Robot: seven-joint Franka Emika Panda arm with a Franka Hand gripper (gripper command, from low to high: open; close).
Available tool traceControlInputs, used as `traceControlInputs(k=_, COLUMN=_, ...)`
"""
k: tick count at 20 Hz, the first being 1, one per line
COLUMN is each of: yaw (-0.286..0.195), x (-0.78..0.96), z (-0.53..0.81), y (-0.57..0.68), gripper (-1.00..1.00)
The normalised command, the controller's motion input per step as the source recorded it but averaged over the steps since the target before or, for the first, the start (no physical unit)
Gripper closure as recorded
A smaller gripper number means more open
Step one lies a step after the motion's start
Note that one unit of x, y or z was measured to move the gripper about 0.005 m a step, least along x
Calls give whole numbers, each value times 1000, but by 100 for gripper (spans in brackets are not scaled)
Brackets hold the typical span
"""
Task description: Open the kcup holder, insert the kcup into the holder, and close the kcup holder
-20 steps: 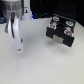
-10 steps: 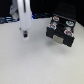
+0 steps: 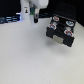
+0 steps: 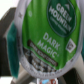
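Since the earlier frames, the end effector [image 3: 35,19] is being carried up and away toward the far edge of the white counter [image 3: 30,55], where it is now being seen high in the exterior view. The kcup [image 4: 47,35], its green Dark Magic lid filling the wrist view, is being gripped between the fingers, clear of the counter. The black kcup holder [image 3: 61,31] is being left standing well apart on the exterior view's right, with its pale-handled drawer front [image 3: 59,39] facing the camera.
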Motion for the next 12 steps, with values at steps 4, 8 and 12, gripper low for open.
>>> traceControlInputs(k=4, yaw=2, x=91, z=323, y=661, gripper=100)
traceControlInputs(k=8, yaw=-2, x=49, z=277, y=647, gripper=100)
traceControlInputs(k=12, yaw=-3, x=130, z=284, y=655, gripper=100)
